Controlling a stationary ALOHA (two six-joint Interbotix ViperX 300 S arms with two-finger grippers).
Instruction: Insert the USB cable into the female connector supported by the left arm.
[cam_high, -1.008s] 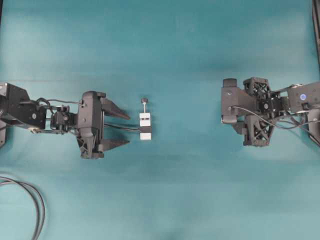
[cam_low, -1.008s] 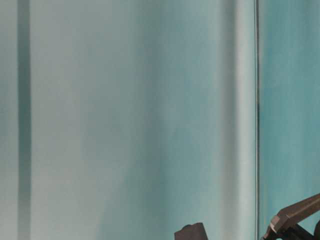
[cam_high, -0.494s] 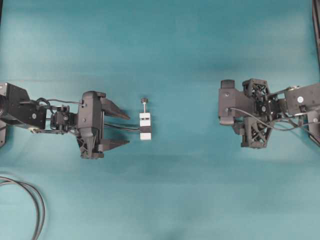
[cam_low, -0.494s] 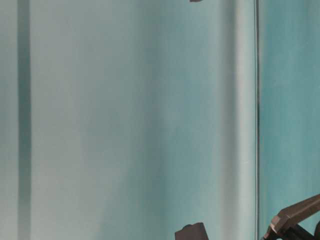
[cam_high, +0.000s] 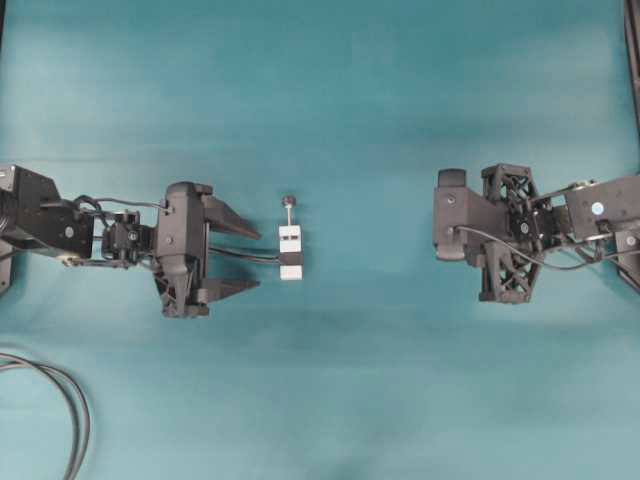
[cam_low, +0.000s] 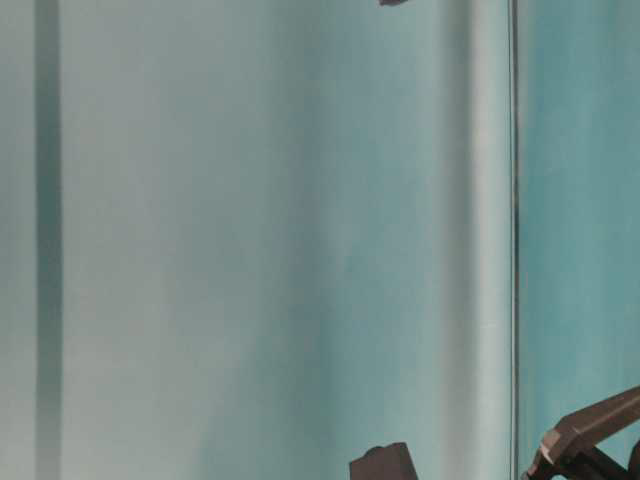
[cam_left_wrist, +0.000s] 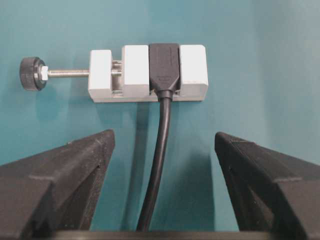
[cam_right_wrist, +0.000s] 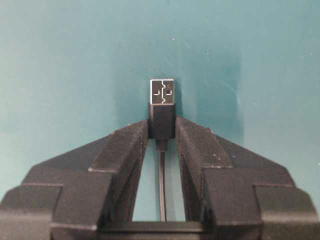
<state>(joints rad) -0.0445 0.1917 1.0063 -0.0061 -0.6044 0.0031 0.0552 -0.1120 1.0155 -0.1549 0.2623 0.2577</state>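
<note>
The female connector (cam_high: 290, 252), a white block with a black band and a screw with a dark knob (cam_high: 288, 201), lies on the teal table. Its thin black cable (cam_left_wrist: 161, 150) runs back between the fingers of my left gripper (cam_high: 255, 258). That gripper is open and stands just left of the block without touching it. In the left wrist view the block (cam_left_wrist: 192, 70) lies ahead of the wide-apart fingers (cam_left_wrist: 75, 170). My right gripper (cam_right_wrist: 162, 125) is shut on the black body of the USB cable's plug (cam_right_wrist: 162, 91), silver tip forward. In the overhead view the right wrist (cam_high: 470, 230) hides it.
A thicker black looped cable (cam_high: 72, 410) lies at the front left corner. A dark edge (cam_high: 632, 40) runs along the right side. The table-level view shows blurred teal with dark arm parts (cam_low: 585, 440) at the bottom.
The right wrist has shifted a little to the left and turned. The left arm and the connector have not moved.
</note>
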